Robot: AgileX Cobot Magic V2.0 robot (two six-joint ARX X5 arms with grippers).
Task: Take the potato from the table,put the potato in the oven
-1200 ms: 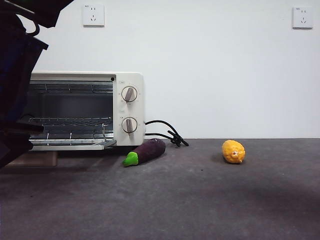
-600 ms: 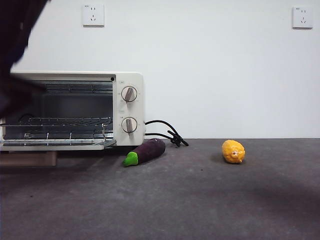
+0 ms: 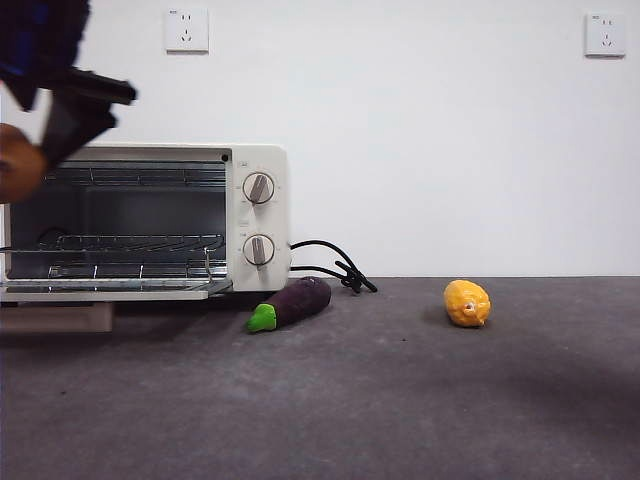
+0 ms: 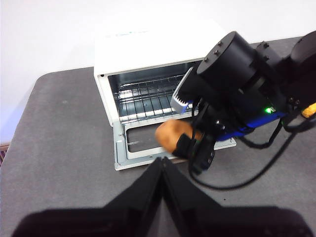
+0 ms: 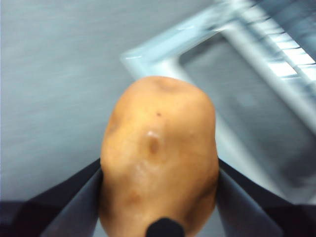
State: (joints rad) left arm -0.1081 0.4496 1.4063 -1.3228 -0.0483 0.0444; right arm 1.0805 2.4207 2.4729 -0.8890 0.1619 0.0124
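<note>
My right gripper (image 5: 159, 202) is shut on the orange-tan potato (image 5: 158, 153), whose small dark dimple faces the camera. In the left wrist view the potato (image 4: 173, 134) hangs in that gripper (image 4: 193, 148) above the oven's (image 4: 148, 44) lowered door (image 4: 143, 148). In the front view the potato (image 3: 18, 165) shows at the left edge, level with the top of the cream-white oven (image 3: 262, 215), under the dark arm. The rack inside is bare. My left gripper (image 4: 162, 164) is shut and empty, held high over the table (image 4: 59, 128) in front of the oven.
A purple eggplant (image 3: 290, 303) lies just right of the oven, beside its black cord (image 3: 335, 265). A yellow lemon-like fruit (image 3: 467, 302) sits farther right. A wooden block (image 3: 60, 318) lies under the open door.
The dark arm that covered the oven's left side has risen. The potato now shows at the left edge, level with the oven's top.
</note>
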